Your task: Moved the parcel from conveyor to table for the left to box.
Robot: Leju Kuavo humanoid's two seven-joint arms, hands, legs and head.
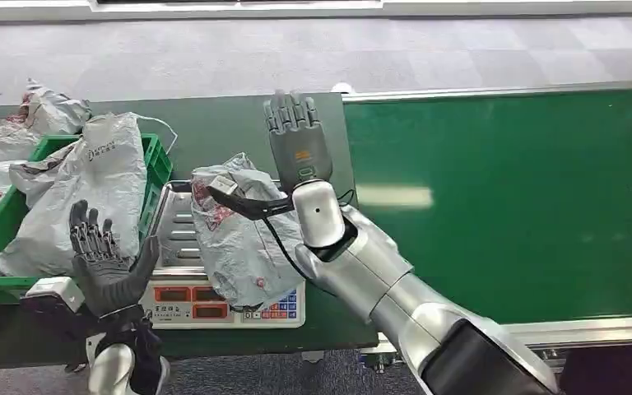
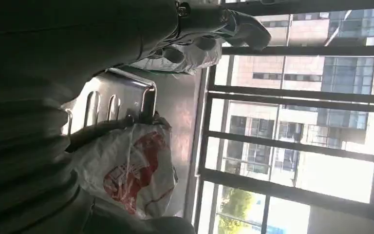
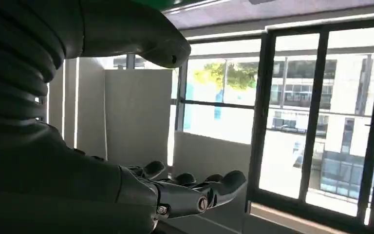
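The scale shows only part of its steel pan and its front panel, since the parcel covers its right side and hangs over the keypad; the display digits are too small to read. In the left wrist view the left hand is a dark mass, with the parcel and the ribbed pan seen past it. The parcel is a crumpled grey plastic mailer with red printing, lying on the scale near the front edge of the dark green table, just left of the conveyor. The right hand is raised above the table's right edge, fingers straight and spread, its wrist camera's bracket reaching over the parcel's top corner; whether they touch is unclear. The left hand stands upright near the table's front left, fingers apart and empty, before the green crate that holds more grey bags.
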